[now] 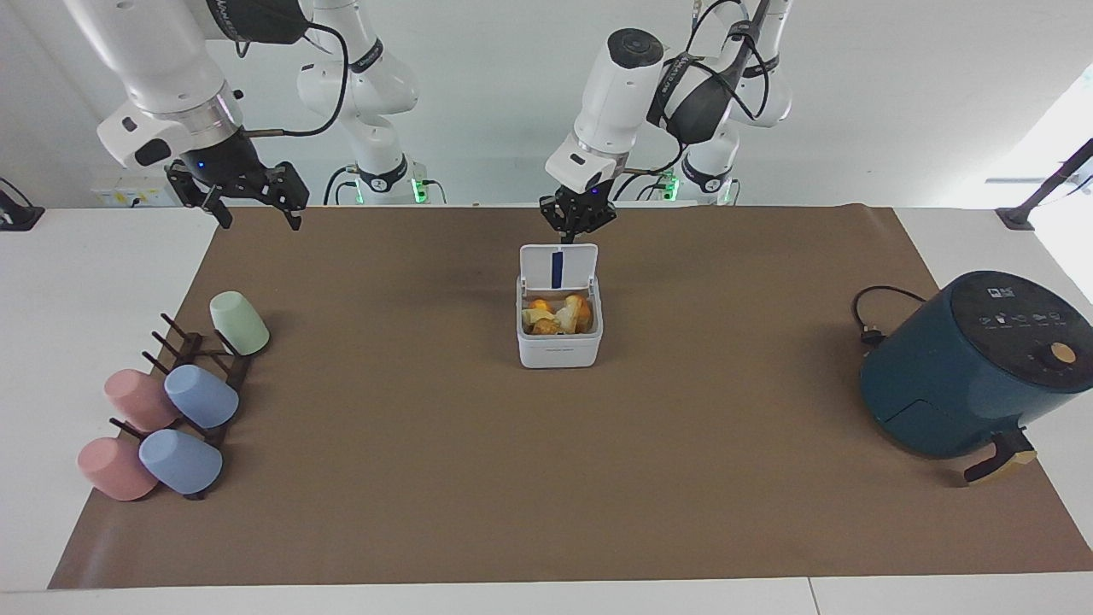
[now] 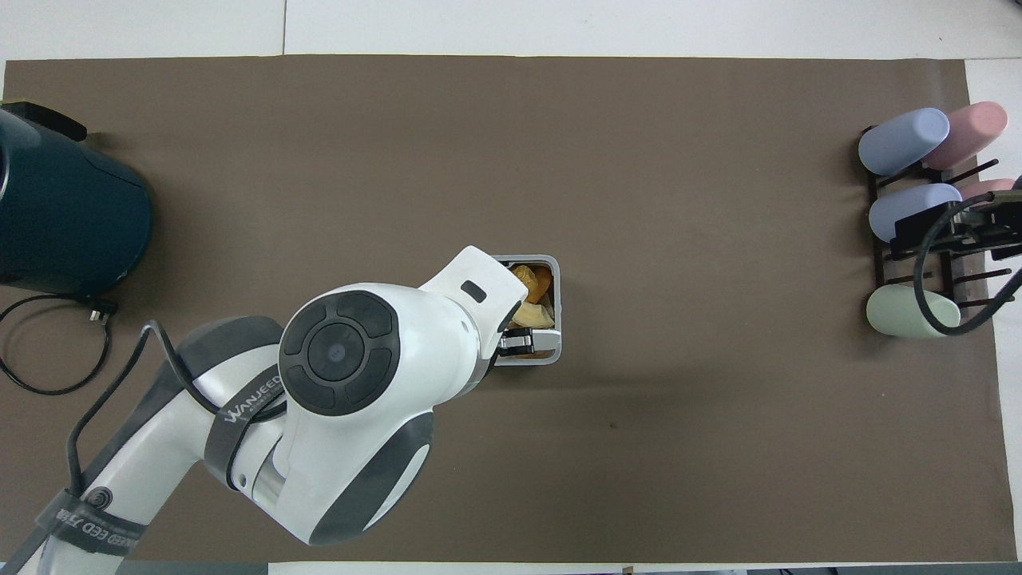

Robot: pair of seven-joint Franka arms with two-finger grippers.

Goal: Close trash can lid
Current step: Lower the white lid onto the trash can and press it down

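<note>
The small white trash can [image 1: 559, 343] stands mid-table with orange and pale food scraps inside. Its lid [image 1: 558, 266] stands tilted slightly forward at the edge nearest the robots, its underside with the blue stripe showing. My left gripper [image 1: 570, 236] hangs right at the lid's top edge, fingers drawn together to a point; I cannot tell whether it touches the lid. In the overhead view the left arm covers the lid and much of the trash can [image 2: 556, 307]; the left gripper [image 2: 520, 342] shows only partly. My right gripper [image 1: 258, 215] waits open, up over the cup rack's end of the table.
A dark teal air fryer [image 1: 973, 363] with its cable stands at the left arm's end. A cup rack [image 1: 201, 380] with several pastel cups lies at the right arm's end. The brown mat [image 1: 546, 478] covers the table.
</note>
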